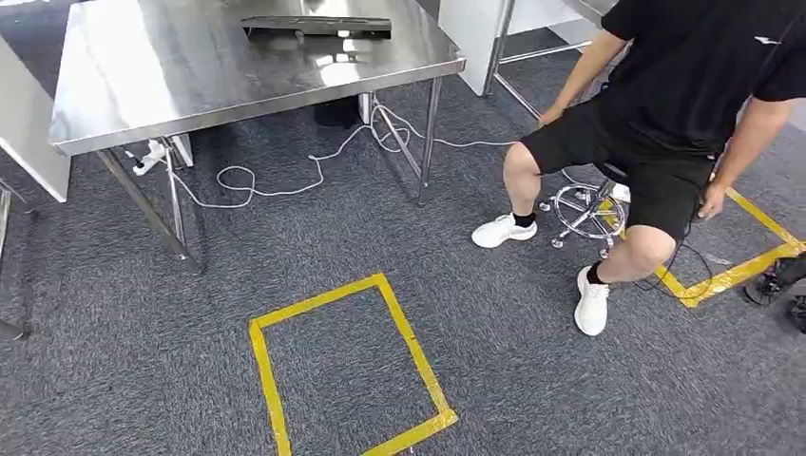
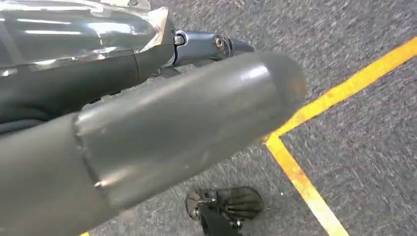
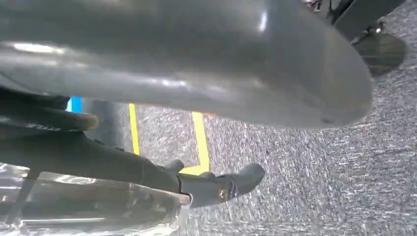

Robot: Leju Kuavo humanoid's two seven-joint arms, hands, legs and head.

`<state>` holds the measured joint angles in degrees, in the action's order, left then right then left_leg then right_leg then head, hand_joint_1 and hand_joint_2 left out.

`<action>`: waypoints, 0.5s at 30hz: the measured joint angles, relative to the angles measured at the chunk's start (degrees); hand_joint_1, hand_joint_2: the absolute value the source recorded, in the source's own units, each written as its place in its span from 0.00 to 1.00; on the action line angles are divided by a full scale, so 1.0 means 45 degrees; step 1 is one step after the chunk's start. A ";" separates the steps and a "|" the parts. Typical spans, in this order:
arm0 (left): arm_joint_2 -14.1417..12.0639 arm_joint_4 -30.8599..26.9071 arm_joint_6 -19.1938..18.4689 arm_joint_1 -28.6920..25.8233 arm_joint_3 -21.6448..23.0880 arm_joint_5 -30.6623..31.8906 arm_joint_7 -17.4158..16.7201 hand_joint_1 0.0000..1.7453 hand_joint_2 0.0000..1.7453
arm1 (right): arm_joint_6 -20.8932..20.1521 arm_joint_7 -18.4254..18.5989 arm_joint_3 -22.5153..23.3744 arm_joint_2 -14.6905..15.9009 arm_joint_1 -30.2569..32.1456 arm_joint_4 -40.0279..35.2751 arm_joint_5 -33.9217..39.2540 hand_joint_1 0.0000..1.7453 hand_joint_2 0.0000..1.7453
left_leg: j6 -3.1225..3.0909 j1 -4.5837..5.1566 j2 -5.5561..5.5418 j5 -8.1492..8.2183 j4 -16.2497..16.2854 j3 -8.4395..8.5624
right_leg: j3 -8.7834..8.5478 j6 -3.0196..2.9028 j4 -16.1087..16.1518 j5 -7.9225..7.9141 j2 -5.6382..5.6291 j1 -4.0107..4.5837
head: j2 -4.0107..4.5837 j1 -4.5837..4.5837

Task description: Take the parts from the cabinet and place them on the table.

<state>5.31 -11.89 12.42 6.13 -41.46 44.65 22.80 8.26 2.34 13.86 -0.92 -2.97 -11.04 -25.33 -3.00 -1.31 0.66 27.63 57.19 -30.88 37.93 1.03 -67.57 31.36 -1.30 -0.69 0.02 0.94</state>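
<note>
One steel table (image 1: 190, 85) on grey carpet (image 1: 532, 361); both hands' (image 2: 162, 132) finger state unclear.

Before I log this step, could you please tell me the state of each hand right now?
Left hand: cannot be told.
Right hand: cannot be told.

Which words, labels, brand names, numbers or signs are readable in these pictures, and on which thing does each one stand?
No text can be read in any view.
The person's black shirt bears a small white mark on the shoulder: a logo shape, no letters legible.
The yellow floor tape forms plain outlines and carries no writing.
The steel table shows no label.
</note>
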 joint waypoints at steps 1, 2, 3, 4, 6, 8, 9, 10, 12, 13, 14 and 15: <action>0.0000 0.0000 0.0039 -0.0022 0.0005 0.0000 0.0005 0.00 0.00 | -0.0005 0.0000 0.0000 0.0005 -0.0002 0.0000 -0.0034 0.00 0.00 | 0.0000 0.0013 0.0165 0.0000 0.0004 -0.0026 | 0.0450 0.0013 -0.0958 0.0346 0.0077 -0.0022 | 0.0000 0.0000; 0.0000 0.0005 0.0044 -0.0036 0.0000 0.0000 0.0005 0.00 0.00 | -0.0005 0.0000 0.0000 0.0005 0.0002 0.0000 -0.0058 0.00 0.00 | 0.0002 0.0014 0.0315 -0.0001 0.0010 -0.0050 | 0.0721 0.0093 -0.1595 0.0493 0.0117 -0.0049 | 0.0000 0.0005; 0.0010 0.0005 0.0053 -0.0047 0.0000 0.0000 0.0005 0.00 0.00 | -0.0005 0.0000 0.0000 0.0010 0.0043 0.0000 -0.0058 0.00 0.00 | 0.0005 0.0011 0.0468 -0.0001 0.0010 -0.0053 | 0.0662 0.0196 -0.1594 0.0403 0.0150 -0.0080 | 0.0000 0.0000; 0.0020 0.0005 0.0058 -0.0047 0.0005 0.0005 0.0005 0.00 0.00 | -0.0005 0.0014 0.0000 0.0014 0.0089 0.0000 -0.0063 0.00 0.00 | 0.0018 0.0003 0.0606 0.0003 0.0012 -0.0047 | 0.0224 0.0355 -0.0900 0.0098 0.0195 -0.0108 | 0.0000 0.0015; 0.0058 0.0005 0.0068 -0.0043 0.0015 0.0024 0.0000 0.00 0.00 | -0.0005 0.0039 0.0000 0.0024 0.0090 0.0000 -0.0073 0.00 0.00 | 0.0082 -0.0021 0.0872 0.0018 0.0017 -0.0003 | -0.1155 0.0579 0.1517 -0.0681 0.0615 -0.0175 | 0.0000 0.0005; 0.0049 0.0005 0.0078 -0.0052 0.0015 0.0024 -0.0029 0.00 0.00 | -0.0004 0.0063 -0.0005 0.0005 -0.0003 0.0000 -0.0092 0.00 0.00 | 0.0327 0.0097 0.1131 0.0121 0.0040 0.0053 | -0.1568 0.0421 0.2443 -0.0886 0.1197 0.0043 | 0.0000 0.0025; 0.0044 0.0005 0.0078 -0.0031 0.0014 0.0024 -0.0034 0.00 0.00 | 0.0000 0.0073 -0.0005 -0.0024 0.0018 0.0000 -0.0092 0.00 0.00 | 0.0404 0.0127 0.1190 0.0139 0.0037 0.0086 | -0.1511 0.0307 0.2434 -0.0904 0.1029 -0.0010 | 0.0000 -0.0058; 0.0044 0.0005 0.0078 -0.0012 0.0015 0.0024 -0.0039 0.00 0.00 | 0.0000 0.0083 -0.0005 -0.0024 0.0040 0.0000 -0.0092 0.00 0.00 | 0.0469 0.0106 0.1299 0.0156 0.0012 0.0148 | -0.1466 0.0257 0.2423 -0.0918 0.0910 0.0048 | 0.0000 -0.0024; 0.0049 0.0005 0.0078 0.0018 0.0019 0.0024 -0.0039 0.00 0.00 | 0.0000 0.0122 -0.0005 -0.0019 0.0084 0.0005 -0.0097 0.00 0.00 | 0.0631 0.0047 0.1449 0.0168 -0.0019 0.0213 | -0.1575 0.0055 0.2505 -0.1010 0.0647 -0.0073 | 0.0000 -0.0029; 0.0039 0.0005 0.0078 0.0020 0.0019 0.0024 -0.0039 0.00 0.00 | 0.0000 0.0131 -0.0005 -0.0044 0.0109 0.0005 -0.0097 0.00 0.00 | 0.0713 -0.0038 0.0815 0.0461 0.0294 0.0110 | -0.1607 -0.0020 0.2523 -0.1046 0.0532 -0.0246 | 0.0000 -0.0097; 0.0039 0.0005 0.0078 -0.0002 0.0019 0.0024 -0.0039 0.00 0.00 | 0.0000 0.0155 -0.0005 -0.0034 0.0099 0.0005 -0.0097 0.00 0.00 | 0.0691 -0.0061 0.0331 0.0964 0.0956 -0.0162 | -0.1588 -0.0210 0.2512 -0.1106 0.0463 -0.0251 | 0.0000 -0.0121; 0.0039 0.0015 0.0078 -0.0052 0.0019 0.0054 -0.0039 0.00 0.00 | 0.0000 0.0160 -0.0005 -0.0039 0.0075 0.0005 -0.0097 0.00 0.00 | 0.0686 -0.0064 0.0025 0.1620 0.2102 -0.0658 | -0.1554 -0.0267 0.2512 -0.1118 0.0308 -0.0210 | 0.0000 -0.0136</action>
<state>5.49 -11.82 12.76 5.89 -41.38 44.89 22.62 8.26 3.06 13.84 -1.09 -2.63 -11.02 -25.77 0.08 -1.59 0.78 34.92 66.65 -33.84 30.94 -0.17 -56.27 26.33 0.08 -1.63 0.02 0.33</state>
